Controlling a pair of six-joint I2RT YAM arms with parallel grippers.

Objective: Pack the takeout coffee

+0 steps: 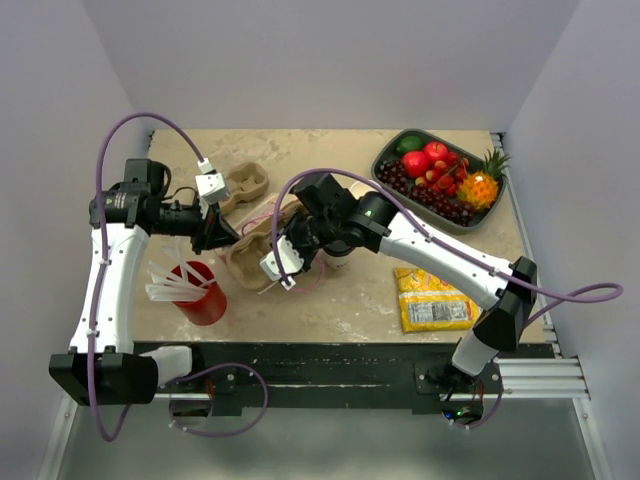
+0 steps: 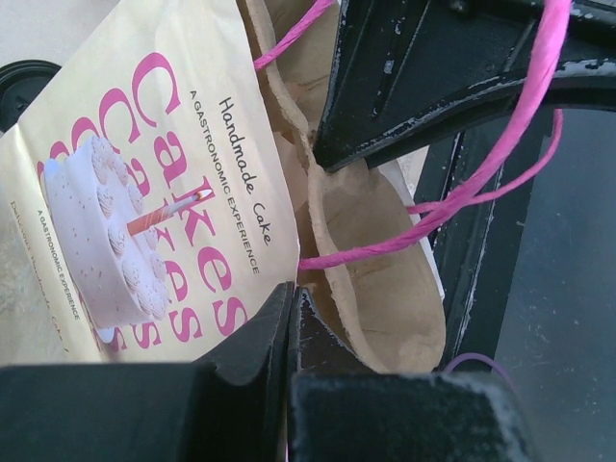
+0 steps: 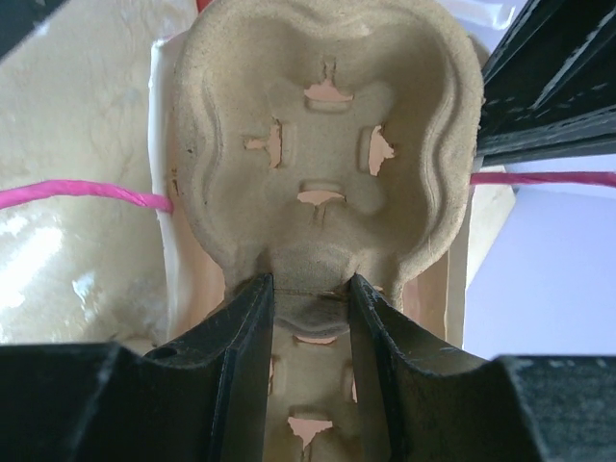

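The takeout coffee shows just right of the bag in the top view; my right arm covers part of it. A gold paper bag [image 1: 252,232] with pink string handles, printed "Cakes" [image 2: 164,192], stands mid-table. My left gripper [image 1: 218,235] is shut on the bag's rim [image 2: 291,306]. My right gripper [image 1: 268,250] is shut on the narrow waist of a brown pulp cup carrier [image 3: 322,144] and holds it at the bag's mouth [image 3: 313,289]. The carrier's edge also shows in the left wrist view [image 2: 385,289].
A second pulp carrier [image 1: 245,185] lies behind the bag. A red cup of straws [image 1: 203,292] stands front left. A fruit tray [image 1: 395,150] sits back right and a yellow packet [image 1: 432,300] front right. A dark round edge [image 2: 19,82] shows beside the bag.
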